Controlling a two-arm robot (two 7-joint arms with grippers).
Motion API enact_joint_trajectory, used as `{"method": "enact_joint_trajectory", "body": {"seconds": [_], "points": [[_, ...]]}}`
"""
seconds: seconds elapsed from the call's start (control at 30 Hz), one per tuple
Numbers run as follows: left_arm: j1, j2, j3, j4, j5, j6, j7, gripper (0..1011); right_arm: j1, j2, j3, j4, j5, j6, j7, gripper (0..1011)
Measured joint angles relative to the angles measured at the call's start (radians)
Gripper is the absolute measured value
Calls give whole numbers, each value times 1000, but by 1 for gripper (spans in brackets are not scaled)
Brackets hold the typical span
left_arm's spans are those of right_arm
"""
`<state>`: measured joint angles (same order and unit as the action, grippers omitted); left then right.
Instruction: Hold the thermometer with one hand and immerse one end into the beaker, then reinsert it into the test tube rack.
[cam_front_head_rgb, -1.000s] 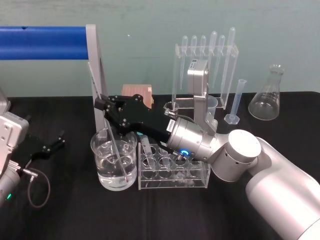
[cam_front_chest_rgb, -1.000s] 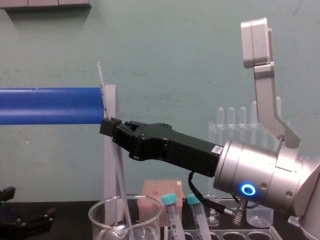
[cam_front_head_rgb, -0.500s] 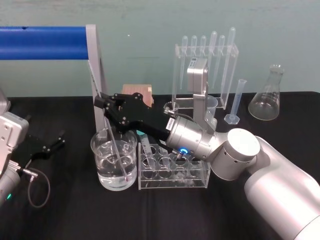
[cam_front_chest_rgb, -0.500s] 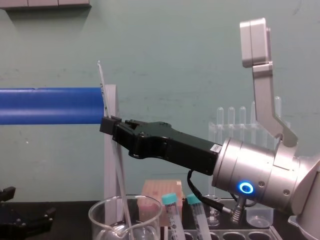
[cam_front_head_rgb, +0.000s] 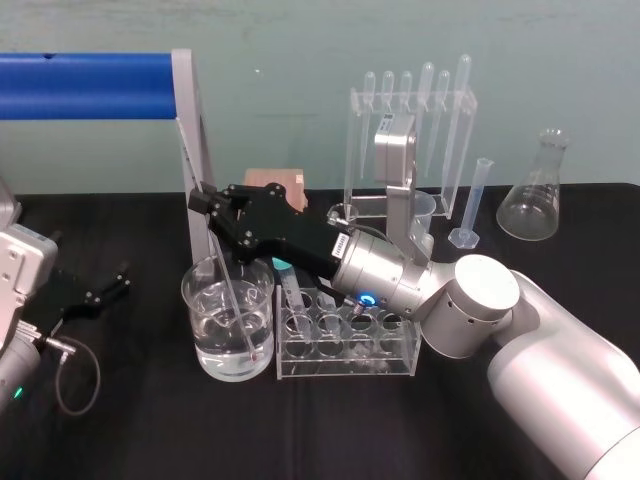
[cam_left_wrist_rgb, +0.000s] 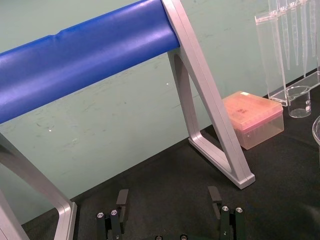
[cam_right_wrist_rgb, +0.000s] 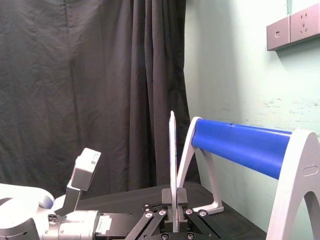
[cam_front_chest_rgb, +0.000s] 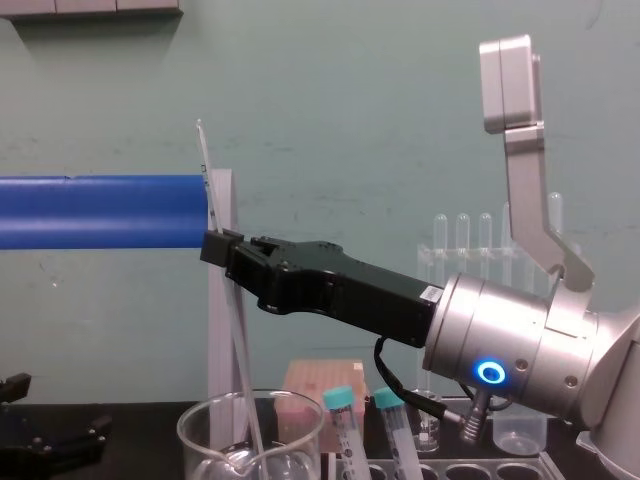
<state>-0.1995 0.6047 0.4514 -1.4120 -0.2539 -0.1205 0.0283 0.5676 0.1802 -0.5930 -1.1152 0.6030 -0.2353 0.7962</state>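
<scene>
My right gripper (cam_front_head_rgb: 204, 199) is shut on the thermometer (cam_front_head_rgb: 228, 288), a thin clear rod leaning over the beaker (cam_front_head_rgb: 192, 300). The rod's lower end reaches down into the water in the beaker, and its top rises past the grey frame post. From the chest, the thermometer (cam_front_chest_rgb: 240, 350) runs from above the right gripper (cam_front_chest_rgb: 213, 246) into the beaker (cam_front_chest_rgb: 200, 432). The wrist camera shows the thermometer (cam_right_wrist_rgb: 172, 150) clamped between the fingers (cam_right_wrist_rgb: 182, 196). The test tube rack (cam_front_head_rgb: 400, 358) stands just right of the beaker. My left gripper (cam_front_head_rgb: 95, 290) is held open above the table at far left.
A frame with a blue bar (cam_front_head_rgb: 85, 85) and grey post (cam_front_head_rgb: 188, 110) stands behind the beaker. A pipette stand (cam_front_head_rgb: 412, 110), measuring cylinder (cam_front_head_rgb: 480, 200), small beaker (cam_front_head_rgb: 425, 210), flask (cam_front_head_rgb: 540, 195) and pink box (cam_front_head_rgb: 275, 183) sit behind. Capped tubes (cam_front_chest_rgb: 340, 430) stand in the rack.
The right gripper has barely moved with the thermometer, whose lower end stays in the beaker. The left arm has not moved.
</scene>
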Motion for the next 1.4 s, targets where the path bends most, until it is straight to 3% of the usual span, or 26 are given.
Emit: {"method": "enact_joint_trajectory", "body": {"seconds": [0.77, 0.93, 1.23, 1.4], "points": [[0, 0, 0, 0, 0, 0, 0, 1008, -6, 5, 8, -27, 5, 4, -3, 55], [0, 0, 0, 0, 0, 0, 0, 1008, 0, 13, 39, -89, 44, 7, -3, 55], [0, 0, 0, 0, 0, 0, 0, 1008, -2, 56, 128, -292, 162, 26, -28, 55], [0, 0, 0, 0, 0, 0, 0, 1008, -28, 122, 181, -399, 171, 20, -85, 56]]}}
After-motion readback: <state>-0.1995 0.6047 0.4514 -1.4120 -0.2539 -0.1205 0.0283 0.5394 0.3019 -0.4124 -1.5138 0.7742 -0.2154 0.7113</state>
